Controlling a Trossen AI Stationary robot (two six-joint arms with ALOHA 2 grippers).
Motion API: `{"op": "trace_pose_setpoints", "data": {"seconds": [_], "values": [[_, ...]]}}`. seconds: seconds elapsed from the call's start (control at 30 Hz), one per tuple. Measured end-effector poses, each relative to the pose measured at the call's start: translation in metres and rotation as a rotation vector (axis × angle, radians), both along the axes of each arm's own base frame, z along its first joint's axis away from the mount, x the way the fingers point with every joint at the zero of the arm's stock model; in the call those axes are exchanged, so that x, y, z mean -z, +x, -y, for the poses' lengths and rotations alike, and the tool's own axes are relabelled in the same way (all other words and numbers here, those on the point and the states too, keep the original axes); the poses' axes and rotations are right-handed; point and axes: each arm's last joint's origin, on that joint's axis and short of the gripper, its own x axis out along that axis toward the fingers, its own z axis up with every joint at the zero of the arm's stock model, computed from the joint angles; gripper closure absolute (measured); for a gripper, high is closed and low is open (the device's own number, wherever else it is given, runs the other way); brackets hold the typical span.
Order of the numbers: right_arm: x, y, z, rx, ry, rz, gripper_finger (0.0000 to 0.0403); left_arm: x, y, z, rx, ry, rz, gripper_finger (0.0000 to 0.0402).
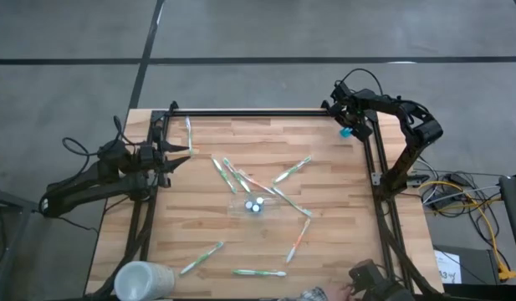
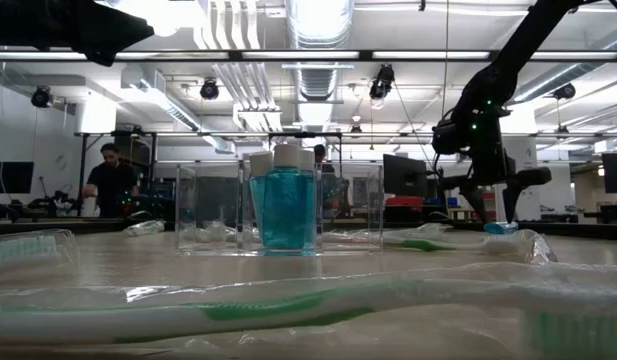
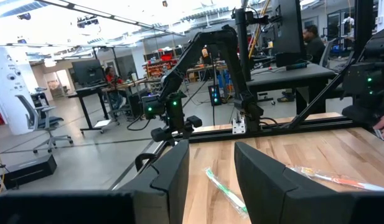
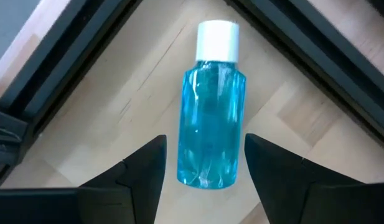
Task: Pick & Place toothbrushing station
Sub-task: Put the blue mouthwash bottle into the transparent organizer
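- Toothbrushing station (image 1: 255, 205): small see-through holder, standing upright near the middle of the wooden table (image 1: 199, 226). In the low view it holds 3 blue bottles (image 2: 285, 208) with white caps, side by side.
- Toothbrushes (image 1: 292, 170): roughly 10, wrapped, green, white and orange, lying loose around the holder on all sides. 1 lies along the near edge in the low view (image 2: 288, 305).
- Loose blue bottle (image 4: 211, 103): white cap, lying flat on the wood at the far right corner, close to the black frame rails (image 1: 249, 111).
- Right gripper (image 4: 205, 158): directly above that loose bottle, fingers spread to either side of the bottle's base end, not touching it as far as I can tell.
- Left gripper (image 3: 211, 168): waiting at the far left edge of the table, fingers spread, nothing between them.
- Frosted white cup (image 1: 143, 280): near left corner, apart from everything else.
- Handling, by my judgement: the holder looks light, thin-walled and rigid, slick plastic, easy to tip or slide. Best taken across 2 opposite walls, low down. The bottle looks smooth and rounded, liable to roll; grip across its body at mid-length.
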Motion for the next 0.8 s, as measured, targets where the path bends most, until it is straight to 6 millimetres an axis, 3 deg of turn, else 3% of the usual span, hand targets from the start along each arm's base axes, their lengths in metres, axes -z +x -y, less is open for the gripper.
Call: {"op": "trace_pose_setpoints", "data": {"seconds": [0.8], "values": [[-0.011, 0.014, 0.003, -0.002, 0.022, 0.16, 0.0188, 0.0, 0.0, 0.0, 0.0, 0.0, 0.0, 0.0268]]}}
